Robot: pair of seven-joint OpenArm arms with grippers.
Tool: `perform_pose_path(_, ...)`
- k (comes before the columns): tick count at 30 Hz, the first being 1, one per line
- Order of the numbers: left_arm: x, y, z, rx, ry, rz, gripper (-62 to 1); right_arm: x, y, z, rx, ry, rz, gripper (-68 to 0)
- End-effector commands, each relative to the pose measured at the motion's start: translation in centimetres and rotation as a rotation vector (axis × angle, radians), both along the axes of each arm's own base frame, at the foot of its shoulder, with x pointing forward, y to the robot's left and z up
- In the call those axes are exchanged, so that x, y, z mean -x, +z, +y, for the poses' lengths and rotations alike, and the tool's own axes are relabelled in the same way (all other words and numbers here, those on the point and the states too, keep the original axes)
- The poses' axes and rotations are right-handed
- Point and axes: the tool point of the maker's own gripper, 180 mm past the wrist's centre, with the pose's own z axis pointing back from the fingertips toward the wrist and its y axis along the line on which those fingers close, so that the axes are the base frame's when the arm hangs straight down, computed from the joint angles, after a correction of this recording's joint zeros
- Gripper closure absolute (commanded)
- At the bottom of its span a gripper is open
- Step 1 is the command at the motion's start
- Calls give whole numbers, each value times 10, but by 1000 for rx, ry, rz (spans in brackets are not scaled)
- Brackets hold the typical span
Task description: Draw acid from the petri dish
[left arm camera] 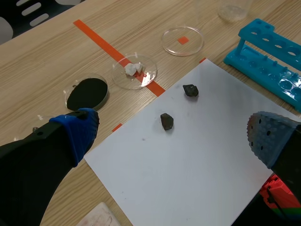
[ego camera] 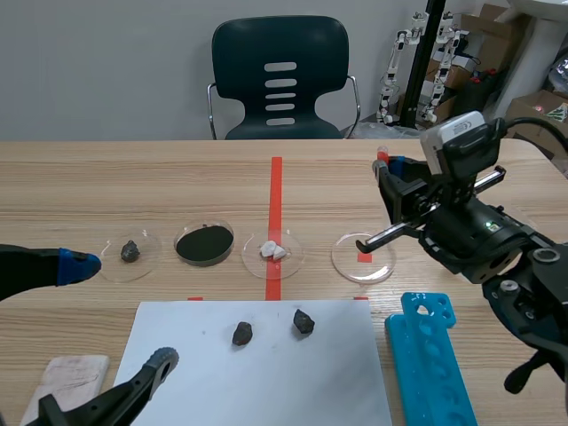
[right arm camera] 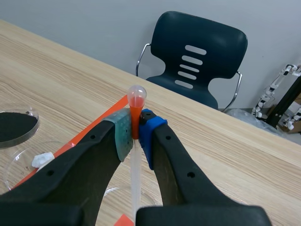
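My right gripper is shut on a pipette with an orange neck and a clear bulb, held bulb-up. Its pale stem runs down between the fingers. The gripper hangs above and just behind a clear petri dish that stands on a red tape square; I cannot tell if there is liquid in it. To its left stand a dish with white bits, a dish with black contents and a dish holding a dark stone. My left gripper is open, raised at the near left over the paper's corner.
A white paper sheet lies at the front with two dark stones on it. A blue tube rack lies to its right, a pale slab to its left. A dark chair stands behind the table.
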Motion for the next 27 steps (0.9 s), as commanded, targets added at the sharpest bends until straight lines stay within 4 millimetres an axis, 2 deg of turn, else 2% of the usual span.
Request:
perform_pose_path(1, -2, 6, -1, 24, 6, -18, -623, -4, 8, -1, -6, -2, -35, -22)
perform_pose_path(27, -2, 6, -1, 24, 6, -19, -623, -10, 4, -3, 7, 12, -116, -22)
